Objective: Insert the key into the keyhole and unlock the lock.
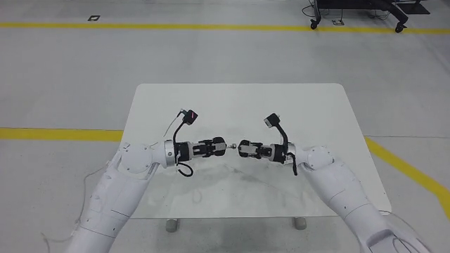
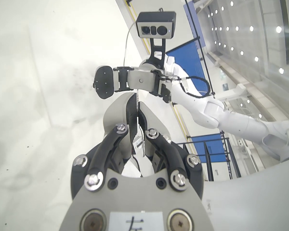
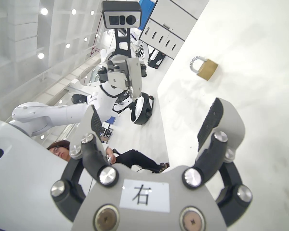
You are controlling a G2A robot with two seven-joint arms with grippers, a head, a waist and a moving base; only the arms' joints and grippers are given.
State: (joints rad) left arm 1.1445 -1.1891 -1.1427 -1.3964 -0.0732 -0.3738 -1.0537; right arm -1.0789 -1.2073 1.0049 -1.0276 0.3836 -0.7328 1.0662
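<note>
The padlock [image 3: 203, 68] lies flat on the white worktop [image 3: 255, 49]. It has a brass body and a silver shackle, and the shackle looks seated in the body. Nothing of mine touches it. From my right wrist it sits out past my fingertips and well apart from them, on the worktop side rather than in the gap between them.

The key [image 3: 133, 94] is in my left end effector [image 3: 132, 90]. It shows as a small flat piece of metal poking out from the pinched tips. In my left wrist view the key [image 2: 136, 99] is only a thin edge between the two ribbed pads, with my left end effector [image 2: 136, 104] clamped tight on it. The key is held up in the air and is not at the padlock's keyhole. I cannot tell which way the keyhole faces.

My right end effector [image 3: 154, 108] is spread wide with nothing between its pads. It faces my left one tip to tip. My left wrist view shows the right end effector [image 2: 104, 82] just beyond the key's edge, one dark pad turned toward the camera.

From above, my left end effector [image 1: 220, 145] and right end effector [image 1: 242, 147] meet near the middle of the worktop [image 1: 295, 105], close together but not touching.
</note>
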